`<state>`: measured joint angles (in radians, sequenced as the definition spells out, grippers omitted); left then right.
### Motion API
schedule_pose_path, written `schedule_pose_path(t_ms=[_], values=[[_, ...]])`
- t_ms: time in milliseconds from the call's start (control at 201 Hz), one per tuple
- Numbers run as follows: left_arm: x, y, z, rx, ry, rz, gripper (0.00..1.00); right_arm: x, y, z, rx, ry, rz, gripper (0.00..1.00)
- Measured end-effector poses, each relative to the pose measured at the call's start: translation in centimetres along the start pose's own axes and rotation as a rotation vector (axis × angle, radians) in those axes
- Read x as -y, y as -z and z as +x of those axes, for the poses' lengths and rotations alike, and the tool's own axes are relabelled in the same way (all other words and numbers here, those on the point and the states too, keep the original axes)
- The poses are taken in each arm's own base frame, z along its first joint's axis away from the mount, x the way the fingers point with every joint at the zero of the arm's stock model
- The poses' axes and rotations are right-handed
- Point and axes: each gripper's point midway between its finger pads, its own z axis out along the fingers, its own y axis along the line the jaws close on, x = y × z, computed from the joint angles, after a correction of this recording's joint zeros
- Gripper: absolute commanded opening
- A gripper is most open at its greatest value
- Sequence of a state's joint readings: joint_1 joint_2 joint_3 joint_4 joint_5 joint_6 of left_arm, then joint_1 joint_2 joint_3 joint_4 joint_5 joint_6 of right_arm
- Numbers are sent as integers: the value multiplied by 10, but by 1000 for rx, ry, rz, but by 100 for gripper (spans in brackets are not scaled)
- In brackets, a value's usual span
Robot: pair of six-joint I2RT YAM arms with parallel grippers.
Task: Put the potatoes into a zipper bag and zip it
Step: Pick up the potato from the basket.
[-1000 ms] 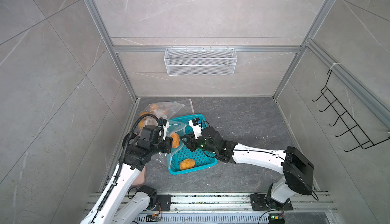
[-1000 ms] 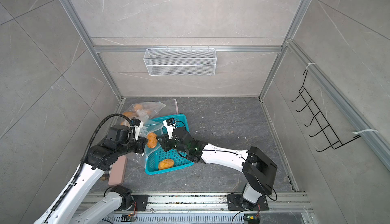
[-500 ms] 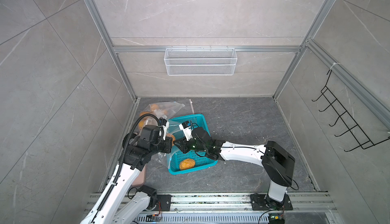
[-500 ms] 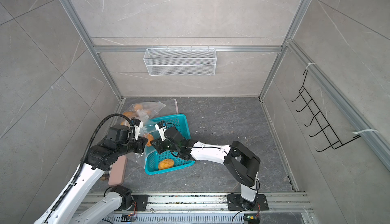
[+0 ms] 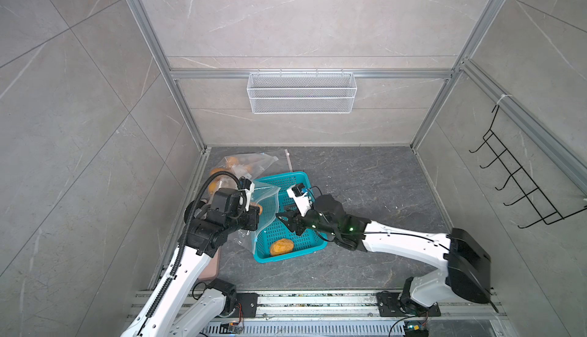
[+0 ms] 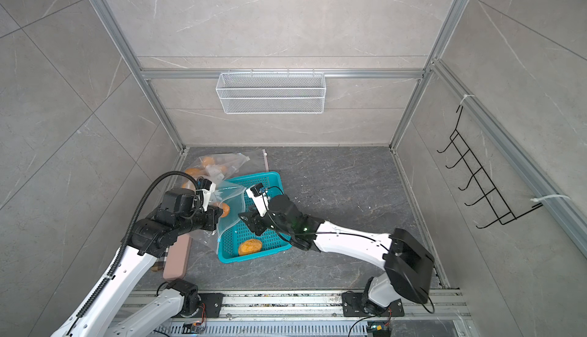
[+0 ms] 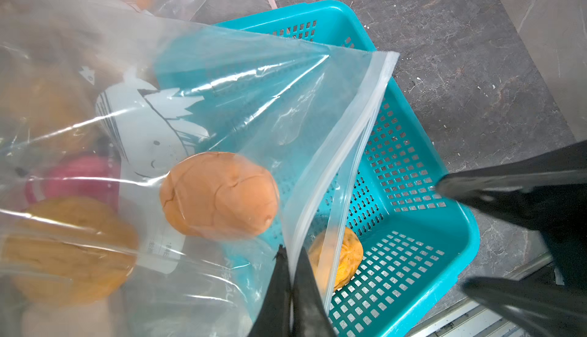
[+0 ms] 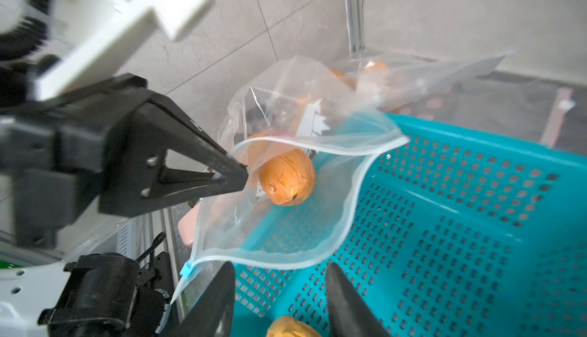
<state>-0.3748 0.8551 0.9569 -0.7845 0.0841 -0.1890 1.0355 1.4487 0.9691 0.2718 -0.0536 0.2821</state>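
**Left tool pinches the bag rim, right tool spread over the basket**

The left tool [image 7: 290, 276] is pressed together on the zip strip of the clear zipper bag [image 7: 254, 97]. It pinches the rim partway along the mouth and holds it up off the worktop [image 5: 365, 176]. The mouth gapes toward the teal basket [image 8: 476, 256], and its lower lip overlaps the basket's side nearest the left arm. A blue slider [image 8: 186, 268] sits at one end of the zip.

The right tool [image 8: 279, 294] hangs over the basket just outside the bag's mouth. Its jaws are spread with nothing between them.

One potato [image 8: 287, 179] lies inside the bag just behind the opening. Another potato [image 7: 70, 249] shows through the film further back; whether it is in this same bag I cannot tell. A lone potato [image 5: 281, 246] rests on the basket floor, toward the end nearest the robot's base.

Behind the held bag, by the wall on the left arm's side, a second clear bag [image 5: 247, 162] lies on the worktop with more potatoes [image 6: 208, 161] in it. A pink oblong thing [image 6: 176, 259] lies beside the left arm.
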Motion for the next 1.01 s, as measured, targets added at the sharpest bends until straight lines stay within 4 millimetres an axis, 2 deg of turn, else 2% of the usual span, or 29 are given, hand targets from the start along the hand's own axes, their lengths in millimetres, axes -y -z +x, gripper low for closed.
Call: schedule_pose_path(t_ms=[95, 189, 334, 443, 528, 787, 1006], values=[[0, 0, 0, 1, 0, -3, 0, 7, 14, -5, 6, 50, 41, 60], [-1, 0, 0, 2, 0, -7, 0, 16, 14, 7, -39, 82, 72, 63], [-6, 1, -1, 8, 0, -33, 0, 25, 4, 48, -177, 136, 60, 69], [-7, 1, -1, 9, 2, -40, 0, 17, -7, 88, -335, 211, -44, 71], [-8, 1, -2, 10, 3, -42, 0, 12, -13, 108, -419, 257, -111, 72], [-10, 5, -4, 31, 1, -56, 0, 0, -35, 129, -511, 353, -250, 77], [-11, 9, -5, 47, 0, -60, 0, 2, -52, 153, -604, 394, -305, 79]])
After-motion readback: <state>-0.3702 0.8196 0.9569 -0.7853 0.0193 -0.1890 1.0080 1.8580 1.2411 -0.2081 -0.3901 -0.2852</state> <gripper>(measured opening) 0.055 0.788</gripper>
